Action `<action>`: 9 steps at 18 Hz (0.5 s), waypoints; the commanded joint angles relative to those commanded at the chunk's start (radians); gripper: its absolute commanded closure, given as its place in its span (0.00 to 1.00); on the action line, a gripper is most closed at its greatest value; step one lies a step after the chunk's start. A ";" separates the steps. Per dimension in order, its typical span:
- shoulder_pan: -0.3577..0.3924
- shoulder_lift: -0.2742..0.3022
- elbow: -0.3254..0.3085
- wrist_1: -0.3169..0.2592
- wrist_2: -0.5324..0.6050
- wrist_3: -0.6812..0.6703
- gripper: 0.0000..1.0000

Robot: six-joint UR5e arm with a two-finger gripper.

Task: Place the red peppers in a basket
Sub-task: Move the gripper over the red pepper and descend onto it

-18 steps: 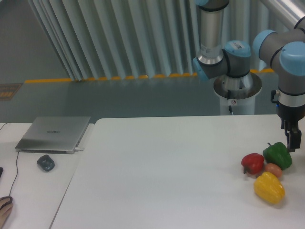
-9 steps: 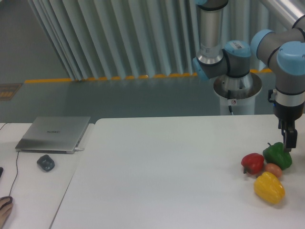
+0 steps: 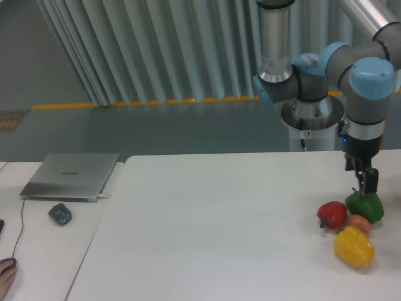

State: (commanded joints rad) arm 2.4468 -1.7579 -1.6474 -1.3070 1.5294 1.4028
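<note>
Lab: robot arm (image 3: pixel 366 94), laptop (image 3: pixel 71 176)

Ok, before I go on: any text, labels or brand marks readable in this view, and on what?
Closed laptop: a small mark on the lid, too blurred to read.
Arm base: a small reddish dot or sticker, no readable text.
Red pepper, the other produce and the table: no text.

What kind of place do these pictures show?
Probably a robotics lab or test workspace: an industrial-style arm on a pedestal behind a white table, a closed laptop with a mouse alongside, and yellow floor marking.
</note>
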 joint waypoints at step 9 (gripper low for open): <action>-0.009 -0.026 -0.041 0.052 0.000 -0.335 0.00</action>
State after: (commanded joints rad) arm 2.4375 -1.7839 -1.6888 -1.2550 1.5294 1.0679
